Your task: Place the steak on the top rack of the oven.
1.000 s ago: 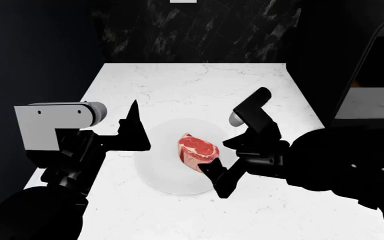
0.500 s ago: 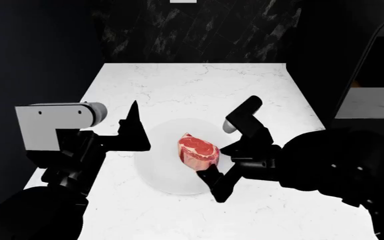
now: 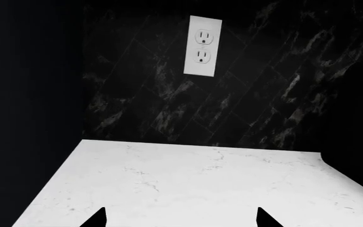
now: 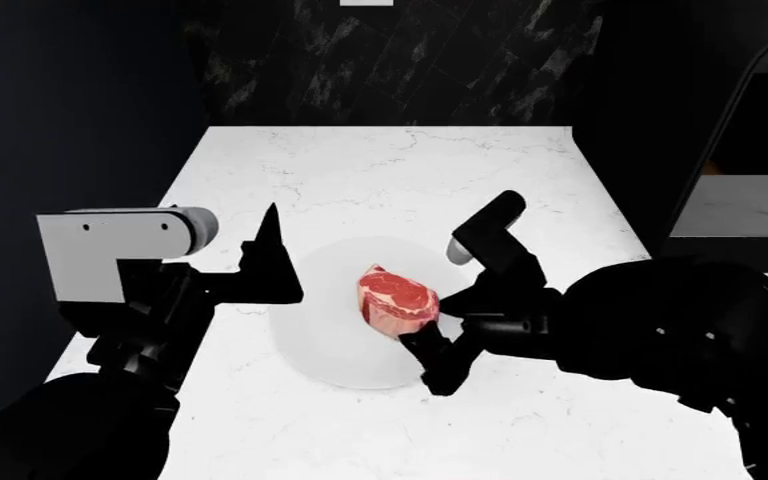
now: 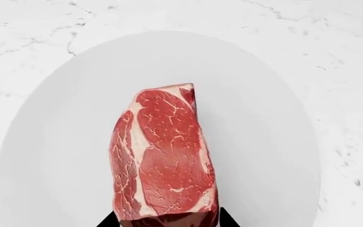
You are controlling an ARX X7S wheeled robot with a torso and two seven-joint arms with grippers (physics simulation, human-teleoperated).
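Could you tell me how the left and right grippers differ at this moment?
The right gripper sits at the steak on the plate, fingertips flanking the meat's near end; the left gripper hangs beside the plate, holding nothing. The right wrist view is filled by steak, the left by countertop and outlet. Both are black.

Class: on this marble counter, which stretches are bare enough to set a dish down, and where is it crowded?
Bare: the countertop between the plate and the dark back wall with its outlet, and the near strip in front of the plate. Crowded: mid-counter, where the steak lies on the plate with the left gripper and right gripper flanking it.
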